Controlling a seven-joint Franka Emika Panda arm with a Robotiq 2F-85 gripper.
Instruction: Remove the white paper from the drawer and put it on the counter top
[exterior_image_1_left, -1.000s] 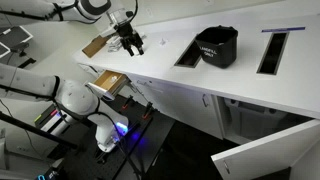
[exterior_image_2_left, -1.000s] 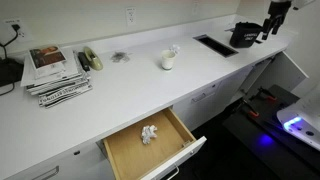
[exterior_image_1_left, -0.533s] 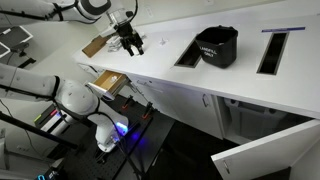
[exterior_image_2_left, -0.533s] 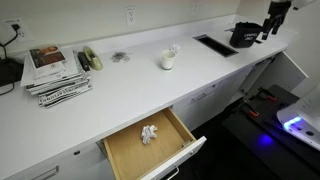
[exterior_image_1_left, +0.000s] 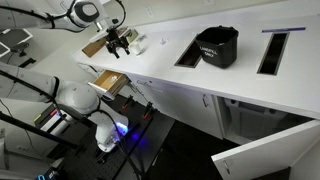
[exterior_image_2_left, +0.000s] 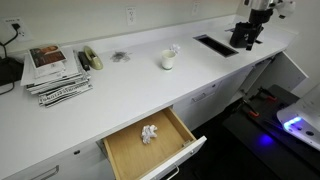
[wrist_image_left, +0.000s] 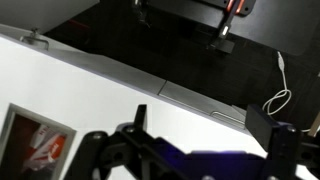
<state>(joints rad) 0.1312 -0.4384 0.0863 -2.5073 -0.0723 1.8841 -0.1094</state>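
Note:
The drawer (exterior_image_2_left: 128, 152) stands pulled out of the front of the white counter top (exterior_image_2_left: 120, 90), its tan inside showing. The crumpled white paper (exterior_image_2_left: 150, 133) lies in it, toward the right. In an exterior view the drawer (exterior_image_1_left: 110, 82) shows below the counter edge, and the paper can be made out there. My gripper (exterior_image_1_left: 118, 42) (exterior_image_2_left: 248, 35) hovers above the counter top (exterior_image_1_left: 170, 80), far from the drawer. In the wrist view its fingers (wrist_image_left: 207, 128) are apart, with only white counter (wrist_image_left: 120, 90) between them.
A black bin (exterior_image_1_left: 217, 45) stands between dark cut-outs (exterior_image_1_left: 272, 50) (exterior_image_2_left: 210, 44). A white cup (exterior_image_2_left: 167, 60), a stack of magazines (exterior_image_2_left: 55, 72) and a flat tan board (exterior_image_1_left: 95, 45) are on the counter. A white cabinet door (exterior_image_1_left: 265, 155) hangs open below.
My gripper has moved along the counter top toward the drawer end, away from the black bin. It stays open. The drawer and the paper have not moved.

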